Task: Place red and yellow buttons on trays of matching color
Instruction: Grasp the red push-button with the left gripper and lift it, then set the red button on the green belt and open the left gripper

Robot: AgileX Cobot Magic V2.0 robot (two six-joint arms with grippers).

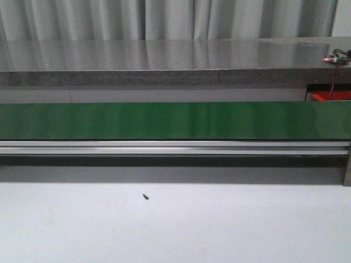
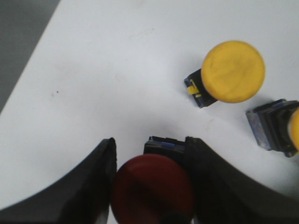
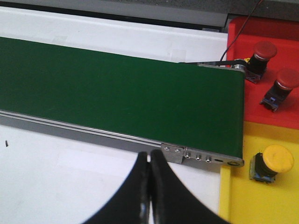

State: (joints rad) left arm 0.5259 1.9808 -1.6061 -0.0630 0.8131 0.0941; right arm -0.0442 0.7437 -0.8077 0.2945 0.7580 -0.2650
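Note:
In the left wrist view, a red button with a black base sits between my left gripper's fingers, which press on both its sides over the white table. A yellow button lies on its side beyond it, and a second yellow button shows at the frame's edge. In the right wrist view, my right gripper is shut and empty above the white table, near the conveyor's end. The red tray holds two red buttons. The yellow tray holds one yellow button. Neither gripper appears in the front view.
A long green conveyor belt on an aluminium rail crosses the table; its end meets the trays. A grey shelf runs behind it. A small black screw lies on the white table. The table's edge is close to the left gripper.

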